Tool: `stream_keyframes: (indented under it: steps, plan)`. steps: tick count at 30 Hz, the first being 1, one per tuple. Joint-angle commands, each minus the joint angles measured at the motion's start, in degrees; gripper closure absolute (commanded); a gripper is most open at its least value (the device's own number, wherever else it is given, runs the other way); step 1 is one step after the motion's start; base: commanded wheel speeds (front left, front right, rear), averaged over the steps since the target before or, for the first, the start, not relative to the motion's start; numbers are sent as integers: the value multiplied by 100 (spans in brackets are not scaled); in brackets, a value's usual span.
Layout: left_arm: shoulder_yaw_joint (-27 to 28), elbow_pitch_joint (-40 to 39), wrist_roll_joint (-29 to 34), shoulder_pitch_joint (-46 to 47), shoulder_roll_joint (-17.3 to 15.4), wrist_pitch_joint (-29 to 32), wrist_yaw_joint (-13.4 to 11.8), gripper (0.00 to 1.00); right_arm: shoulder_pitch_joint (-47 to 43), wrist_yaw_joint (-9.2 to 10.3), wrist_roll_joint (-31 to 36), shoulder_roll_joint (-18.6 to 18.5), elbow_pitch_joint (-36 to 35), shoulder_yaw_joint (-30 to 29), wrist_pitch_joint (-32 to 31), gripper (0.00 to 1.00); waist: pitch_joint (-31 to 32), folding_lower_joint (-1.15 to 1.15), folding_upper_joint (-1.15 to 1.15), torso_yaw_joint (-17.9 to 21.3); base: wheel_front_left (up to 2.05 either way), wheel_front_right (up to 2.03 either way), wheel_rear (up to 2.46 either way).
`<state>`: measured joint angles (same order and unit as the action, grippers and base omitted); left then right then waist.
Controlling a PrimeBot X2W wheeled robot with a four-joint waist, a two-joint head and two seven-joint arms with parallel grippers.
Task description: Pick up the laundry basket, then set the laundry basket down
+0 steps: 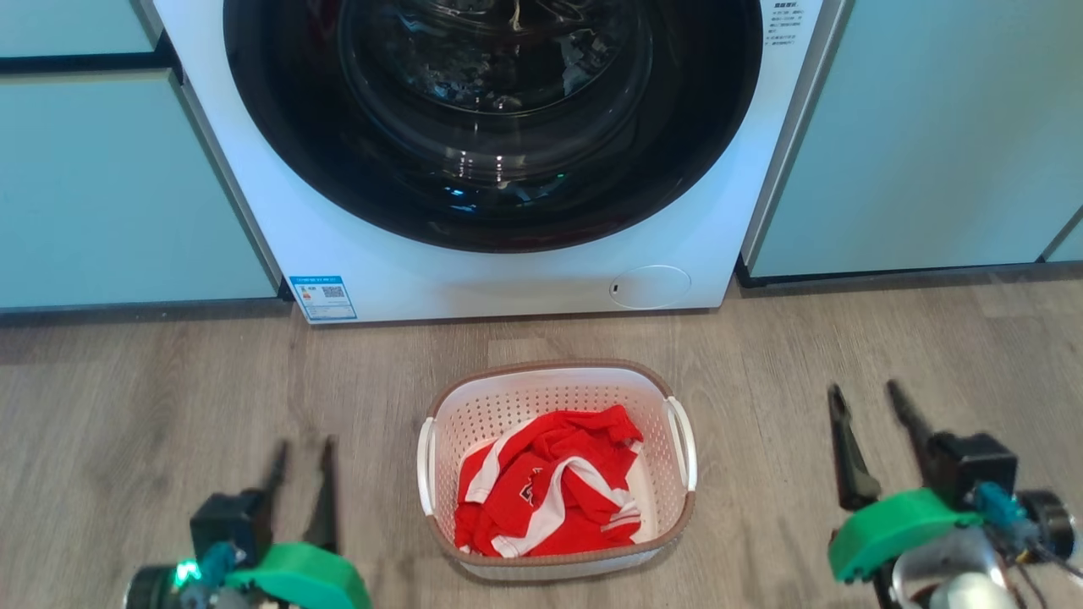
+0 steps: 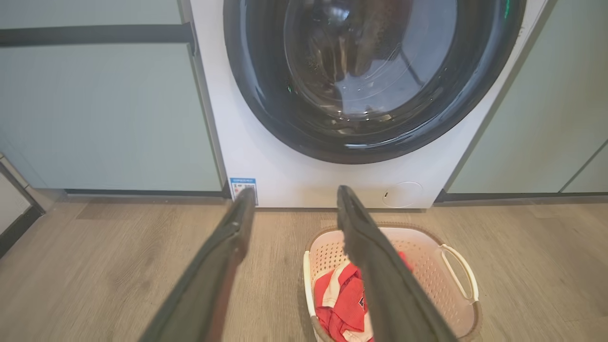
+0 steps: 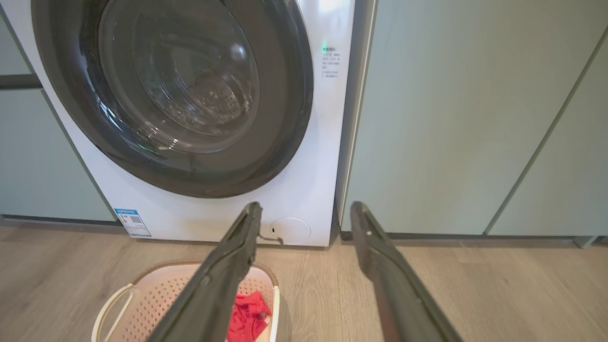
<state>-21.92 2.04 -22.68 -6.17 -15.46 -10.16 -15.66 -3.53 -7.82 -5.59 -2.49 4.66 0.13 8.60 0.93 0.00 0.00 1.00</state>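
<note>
- Two dark fingers of the left end effector [image 1: 305, 446] are standing apart, gripping nothing, above the wooden floor [image 1: 152, 397].
- The laundry basket [image 1: 541, 396] is sitting on that floor to the right of it, untouched.
- The right end effector [image 1: 865, 391] is spreading its fingers too, holding nothing, with the basket off to its left, between the pair.
- A red-and-white garment [image 1: 550, 495] is lying crumpled inside the basket.
- Ahead of both end effectors, the white washing machine [image 1: 525, 283] is standing, its dark round door facing them.
</note>
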Motion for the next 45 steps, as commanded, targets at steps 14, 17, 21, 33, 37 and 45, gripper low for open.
stream_keyframes:
  steps: [14,17,21,33,37,45]
  plan:
    - [231,180,-750,99,115,133,226,100,58,3,-948,-52,157,11,-95,100,-12,0,0,-10,0,0,0]
    - [291,217,-925,133,138,166,284,100,85,4,-1168,-64,180,9,-120,100,-15,0,0,-13,0,0,0]
    - [370,263,-1158,177,169,210,362,100,118,5,-1460,-78,208,5,-154,100,-18,0,0,-16,0,0,0]
    - [593,379,-1793,293,257,335,569,100,204,8,-2256,-111,282,-14,-255,100,-27,0,0,-25,0,0,0]
    - [676,416,-2023,335,290,381,644,100,235,9,-2543,-121,309,-24,-293,100,-31,0,0,-28,0,0,0]
    - [845,477,-2477,411,359,476,792,100,298,11,-3111,-138,362,-46,-373,100,-38,0,0,-35,0,0,0]
